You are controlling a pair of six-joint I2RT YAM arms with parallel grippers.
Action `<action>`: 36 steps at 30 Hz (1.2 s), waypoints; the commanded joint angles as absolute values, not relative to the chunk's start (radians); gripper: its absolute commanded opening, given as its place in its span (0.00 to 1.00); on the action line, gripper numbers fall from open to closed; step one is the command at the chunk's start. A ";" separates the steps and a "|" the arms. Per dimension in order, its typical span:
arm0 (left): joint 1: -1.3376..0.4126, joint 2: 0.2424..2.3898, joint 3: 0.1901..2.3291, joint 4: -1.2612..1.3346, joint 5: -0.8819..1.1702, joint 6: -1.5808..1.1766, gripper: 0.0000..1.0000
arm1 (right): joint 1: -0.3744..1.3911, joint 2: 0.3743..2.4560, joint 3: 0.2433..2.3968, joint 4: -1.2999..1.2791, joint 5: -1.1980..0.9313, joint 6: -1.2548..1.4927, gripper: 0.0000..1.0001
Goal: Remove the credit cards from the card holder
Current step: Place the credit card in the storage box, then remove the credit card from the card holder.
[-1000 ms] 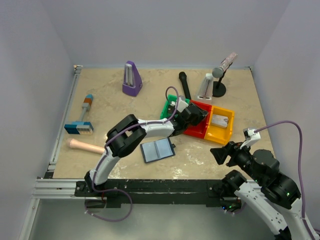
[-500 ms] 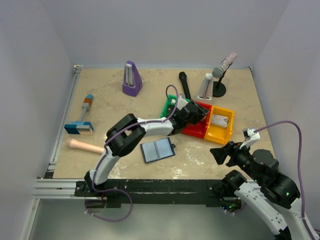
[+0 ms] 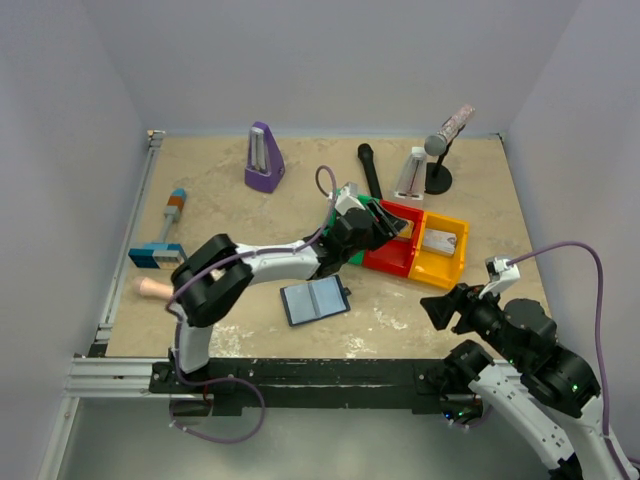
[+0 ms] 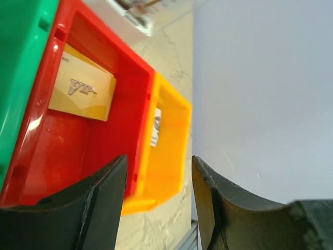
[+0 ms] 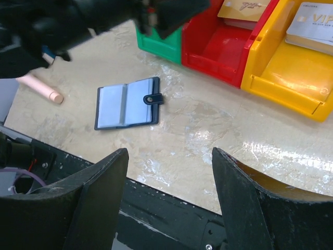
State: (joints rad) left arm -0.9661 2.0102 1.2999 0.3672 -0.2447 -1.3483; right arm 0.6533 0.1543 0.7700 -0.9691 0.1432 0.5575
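Left wrist view: the left fingers, two dark, matte, wedge-shaped pads with rough edges, stand apart with nothing between them, released. Just beyond their tips lies a glossy red bin of moulded plastic, boxy with a thick rim. Toward its far end rests the gold credit card, a thin flat rectangle with raised lettering. Right of the tips, touching the red bin, sits a yellow bin of the same shape, and the pale credit card shows inside it only as a light sliver. A green bin borders the red one, left of the left-hand finger.

In the right wrist view, the right fingers, broad black blades, are likewise spread wide and grip nothing. They hang over the near edge of the worktop, a mottled beige, stone-look surface with a wet-looking sheen. Ahead and a little left of them the card holder lies open and flat. It has a dark navy border, two smooth blue-grey panels and a small snap tab on its right side. It is well apart from both pairs of fingers, on the near side of the bins. Far left of the right fingers lies a smooth pink cylinder with a rounded end.
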 commanded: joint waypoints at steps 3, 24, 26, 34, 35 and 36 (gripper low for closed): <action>-0.977 1.611 1.051 0.462 -0.241 -1.082 0.57 | 0.653 0.136 0.770 -0.959 0.170 0.551 0.70; -1.039 0.664 0.334 -0.262 -0.554 -1.026 0.60 | 0.847 1.078 0.929 -0.601 0.054 0.399 0.66; -1.039 0.649 0.330 -0.278 -0.554 -1.023 0.60 | 0.848 1.170 0.974 -0.603 0.058 0.374 0.68; -1.037 0.558 0.272 -0.325 -0.569 -1.063 0.60 | 0.870 1.478 1.069 -0.609 0.058 0.347 0.72; -1.037 0.546 0.265 -0.331 -0.569 -1.072 0.60 | 0.870 1.506 1.086 -0.612 0.066 0.345 0.72; -1.037 0.535 0.261 -0.339 -0.569 -1.077 0.59 | 0.870 1.528 1.098 -0.612 0.074 0.342 0.72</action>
